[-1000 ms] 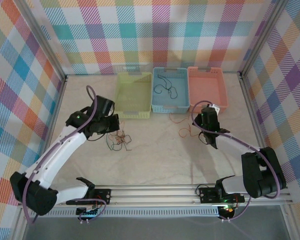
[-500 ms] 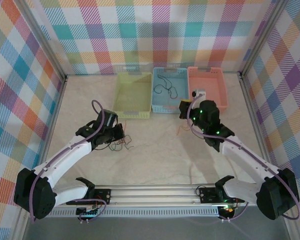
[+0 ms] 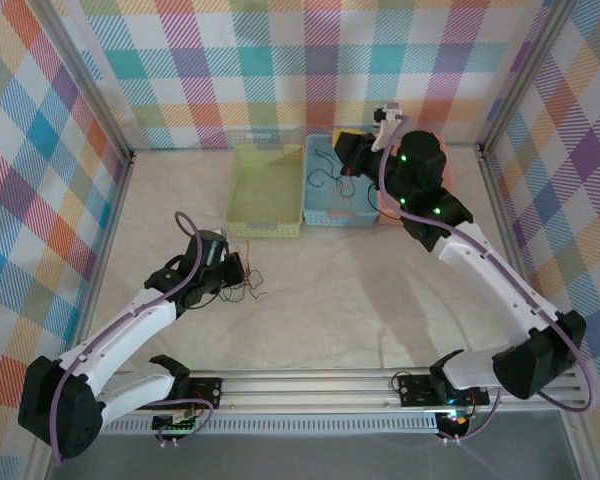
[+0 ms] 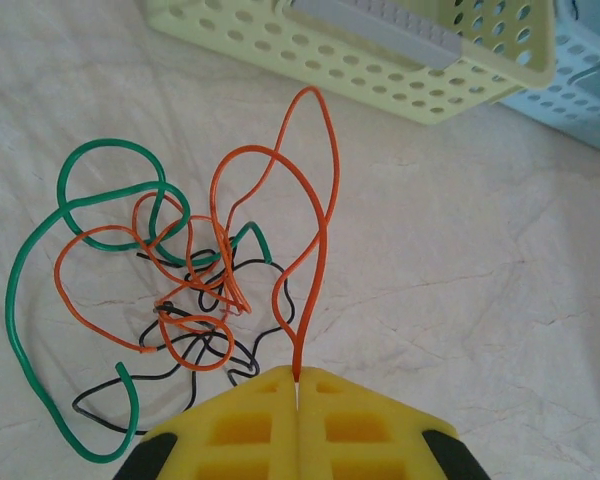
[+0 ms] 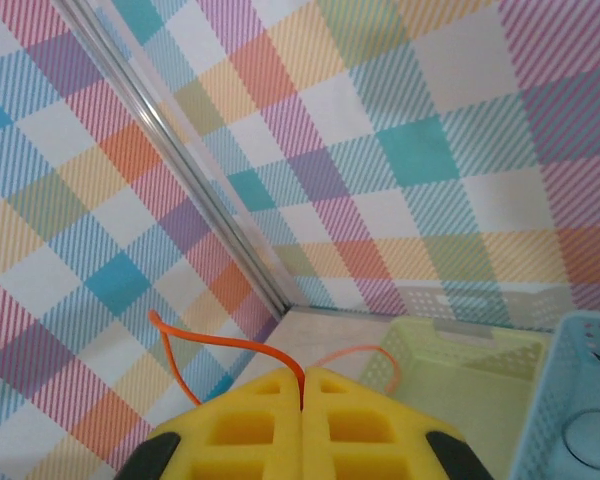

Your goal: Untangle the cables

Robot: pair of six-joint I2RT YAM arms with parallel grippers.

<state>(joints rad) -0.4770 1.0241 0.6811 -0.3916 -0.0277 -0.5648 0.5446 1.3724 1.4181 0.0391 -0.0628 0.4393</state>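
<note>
Crowding the far edge of the wrinkled cream cloth are three baskets side by side: a yellow-green basket, a blue basket with thin black wire lying in it, and a pink basket largely hidden behind the right arm. Plaid walls close in three sides. The right gripper, raised over the blue basket, has its yellow fingers pressed together on one orange wire. The left gripper hovers over the cloth, pinching an orange loop of the tangled cables (orange, green and black; strand count unclear) just before the yellow-green basket.
</note>
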